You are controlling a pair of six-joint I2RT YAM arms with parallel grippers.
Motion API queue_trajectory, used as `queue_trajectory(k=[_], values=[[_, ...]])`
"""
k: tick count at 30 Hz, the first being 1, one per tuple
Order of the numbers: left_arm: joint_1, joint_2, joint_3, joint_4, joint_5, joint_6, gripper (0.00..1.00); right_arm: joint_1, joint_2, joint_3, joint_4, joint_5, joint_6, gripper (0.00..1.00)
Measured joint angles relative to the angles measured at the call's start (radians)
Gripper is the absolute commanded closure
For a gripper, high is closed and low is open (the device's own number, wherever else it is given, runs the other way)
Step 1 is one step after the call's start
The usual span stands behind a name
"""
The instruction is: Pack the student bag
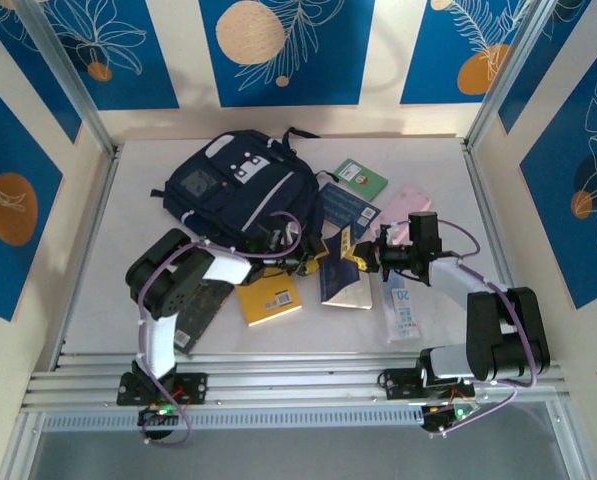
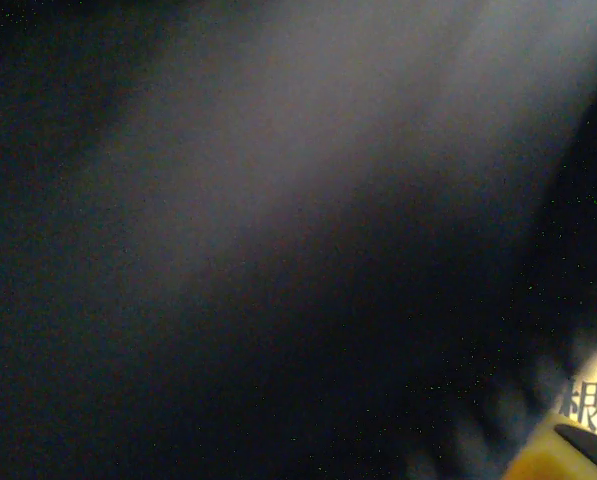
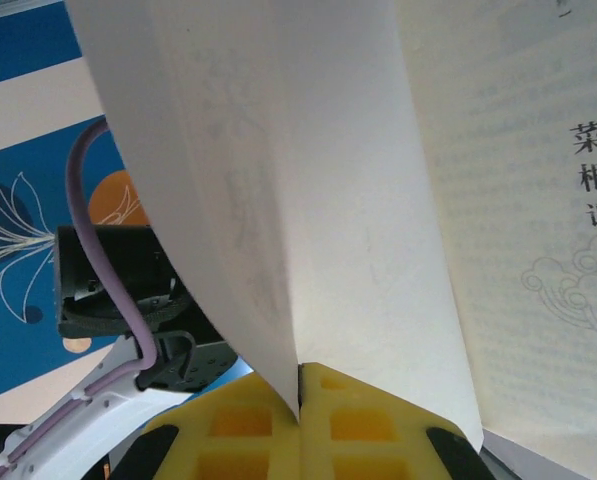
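Hiding most else, a white page (image 3: 308, 200) pinched in the right pincer (image 3: 300, 385).

The right end effector (image 3: 300, 388) pinches a pale sheet (image 3: 278, 200), seemingly a page of the printed book (image 3: 523, 200).

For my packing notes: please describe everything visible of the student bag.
The student bag is a navy fabric backpack with pale stripe trim, white patches and a front pocket. It lies flat, front up, on the table, far left-centre, dark straps toward the back. The left arm reaches its near edge; contact unclear.
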Motion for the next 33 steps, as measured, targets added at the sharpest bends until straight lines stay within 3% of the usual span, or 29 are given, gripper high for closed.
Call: queue_trajectory(k=[6,18,20,26,28,33], values=[[-0.002,0.026,-0.016,0.110,-0.008,-0.043,0.79,-0.001,0.000,-0.003,0.031,-0.003,0.019,1.00],[-0.004,0.032,-0.016,0.130,-0.015,-0.055,0.85,-0.001,0.000,-0.007,-0.007,0.025,-0.030,0.96],[-0.004,0.032,-0.016,0.130,-0.015,-0.054,0.86,-0.002,0.000,-0.006,-0.047,0.053,-0.068,0.92],[-0.006,0.035,-0.013,0.126,-0.018,-0.047,0.86,-0.005,0.000,0.000,-0.207,0.198,-0.204,0.56],[-0.009,0.036,-0.006,0.123,-0.018,-0.047,0.86,-0.001,0.000,0.003,-0.267,0.267,-0.245,0.50],[-0.013,0.038,0.008,0.099,-0.020,-0.041,0.86,0.007,0.000,0.007,-0.364,0.407,-0.320,0.49]])
